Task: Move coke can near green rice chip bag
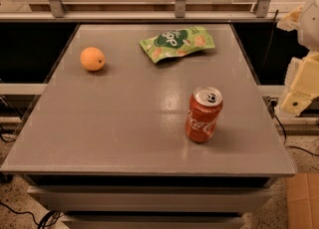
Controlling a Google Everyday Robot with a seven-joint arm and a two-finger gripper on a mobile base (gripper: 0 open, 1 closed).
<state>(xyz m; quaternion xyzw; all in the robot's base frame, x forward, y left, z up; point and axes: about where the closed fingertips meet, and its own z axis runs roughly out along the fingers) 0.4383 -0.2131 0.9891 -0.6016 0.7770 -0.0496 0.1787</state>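
Currently coke can (204,114) upright near right edge of desk (99,138), toward front, free-standing, so not yet grasped. Well apart, green rice chip bag (177,43) flat by back edge. Beyond right edge, hand (298,91) (open or closed: cannot tell), likely staged for side approach.

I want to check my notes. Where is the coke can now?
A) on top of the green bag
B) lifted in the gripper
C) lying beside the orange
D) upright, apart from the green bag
D: the coke can stands upright on the table, at its near right, apart from the green rice chip bag at the back; the gripper is beyond the right edge.
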